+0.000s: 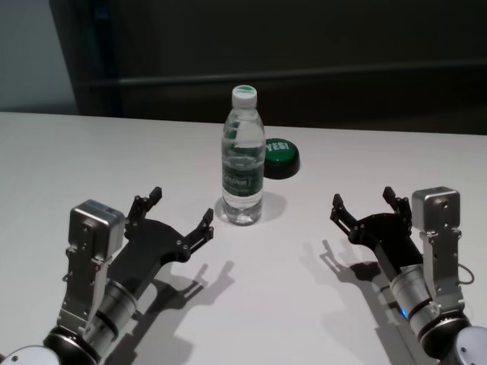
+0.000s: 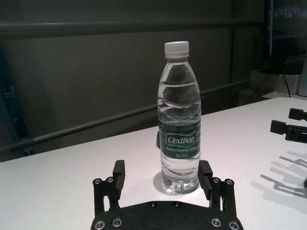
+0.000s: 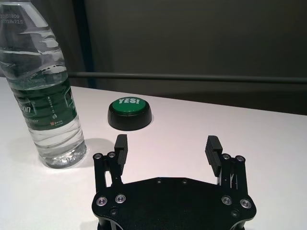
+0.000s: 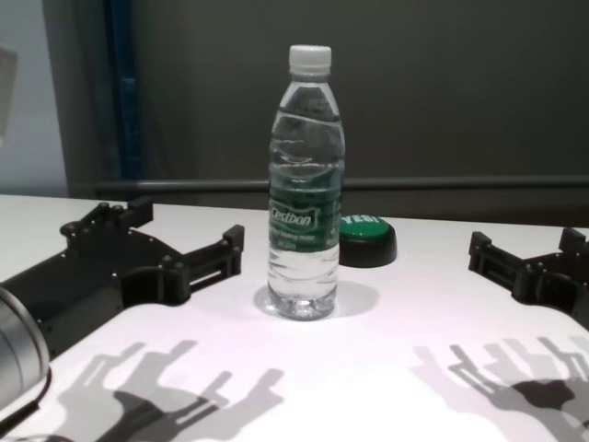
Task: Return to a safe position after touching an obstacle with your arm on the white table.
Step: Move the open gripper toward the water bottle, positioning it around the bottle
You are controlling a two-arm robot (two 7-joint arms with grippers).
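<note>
Left gripper (image 1: 176, 214) hovering low, fingers wide, bottle (image 1: 243, 157) at 1 o'clock, not touching. Right gripper (image 1: 367, 206) hovering, fingers wide. Green button (image 1: 280, 157) sitting behind bottle on counter (image 1: 91, 160).

Backdrop behind the white table (image 1: 91, 152) is a dark wall (image 1: 342, 38) carrying one horizontal rail (image 4: 460, 182) that runs across at roughly table-edge height — a blue vertical strip (image 4: 120, 92) and a paler grey panel (image 1: 34, 53) sit at its left end. Tabletop is glossy, lit from above — hard, well-defined shadows fall on the near surface. Left wrist view shows a dark screen (image 2: 288, 26) and cables (image 2: 261, 84) past the table's far corner.
</note>
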